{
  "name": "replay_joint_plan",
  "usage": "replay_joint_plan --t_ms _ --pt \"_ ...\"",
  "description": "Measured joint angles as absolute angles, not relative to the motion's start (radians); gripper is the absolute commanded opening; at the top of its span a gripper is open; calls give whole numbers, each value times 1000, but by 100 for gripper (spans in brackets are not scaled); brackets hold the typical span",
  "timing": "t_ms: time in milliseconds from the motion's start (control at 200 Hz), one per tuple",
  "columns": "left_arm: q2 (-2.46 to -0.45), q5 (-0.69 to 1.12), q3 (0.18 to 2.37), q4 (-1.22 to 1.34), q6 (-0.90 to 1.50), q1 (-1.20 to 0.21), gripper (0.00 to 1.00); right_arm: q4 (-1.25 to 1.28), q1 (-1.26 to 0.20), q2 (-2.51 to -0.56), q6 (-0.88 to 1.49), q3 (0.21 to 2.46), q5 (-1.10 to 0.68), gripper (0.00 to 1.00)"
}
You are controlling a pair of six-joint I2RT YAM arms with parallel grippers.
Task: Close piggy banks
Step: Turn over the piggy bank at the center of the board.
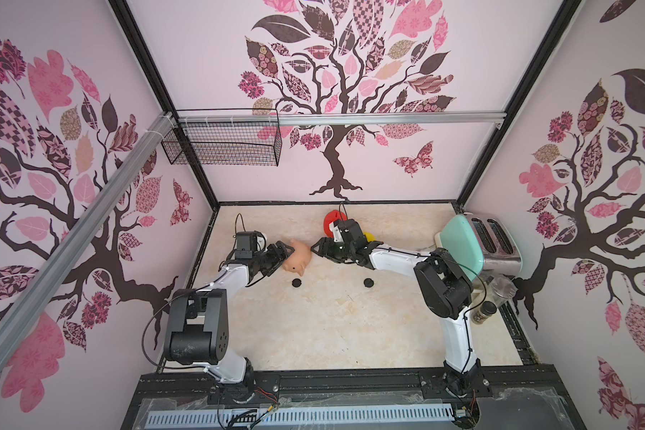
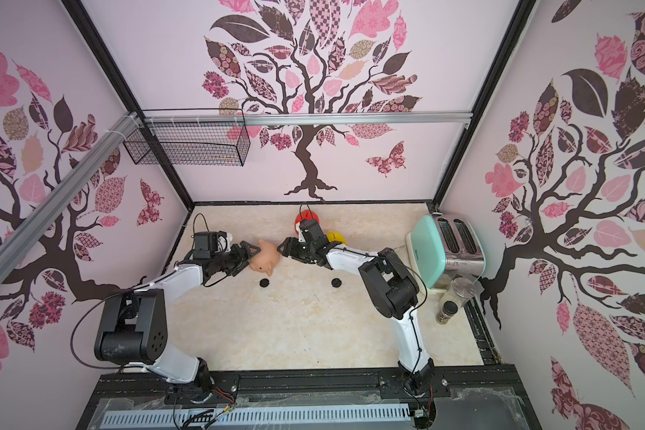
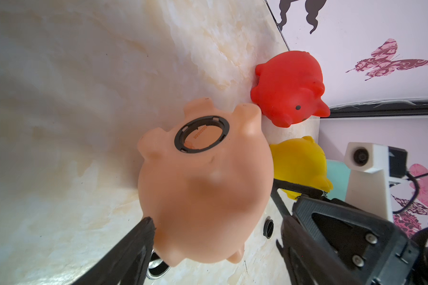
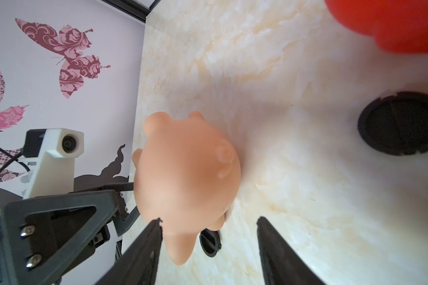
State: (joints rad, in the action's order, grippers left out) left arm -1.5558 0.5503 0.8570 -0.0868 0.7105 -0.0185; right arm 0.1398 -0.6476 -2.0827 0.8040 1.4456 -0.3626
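While the left claw (image 1: 284, 254) grasps the pink pig (image 1: 298, 257) and the right claw (image 1: 315, 248) hangs released beside it, its open belly hole (image 3: 202, 136) could tilt away, blocking a plug (image 1: 368, 283).

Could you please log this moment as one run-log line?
left gripper: holding peach pig | right gripper: open | belly hole: unplugged | plugs: two on table

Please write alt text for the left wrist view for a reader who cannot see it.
A peach-pink piggy bank is held above the marble tabletop between the left claw fingers, its black-ringed belly hole open. Behind it lie a red piggy bank and a yellow piggy bank; the right claw approaches.
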Motion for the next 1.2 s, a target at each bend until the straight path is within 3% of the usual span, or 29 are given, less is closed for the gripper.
replay_joint_plan --t_ms 300,725,1200 --pt "-1448 475 890 -163 706 -17 83 133 -649 -2014 788 1390 -355 66" --pt "-1613 485 982 -136 710 -1 82 130 -666 -2003 785 1317 -369 66" --pt "-1620 498 936 -36 733 -32 81 131 -680 -2004 784 1315 -388 66"
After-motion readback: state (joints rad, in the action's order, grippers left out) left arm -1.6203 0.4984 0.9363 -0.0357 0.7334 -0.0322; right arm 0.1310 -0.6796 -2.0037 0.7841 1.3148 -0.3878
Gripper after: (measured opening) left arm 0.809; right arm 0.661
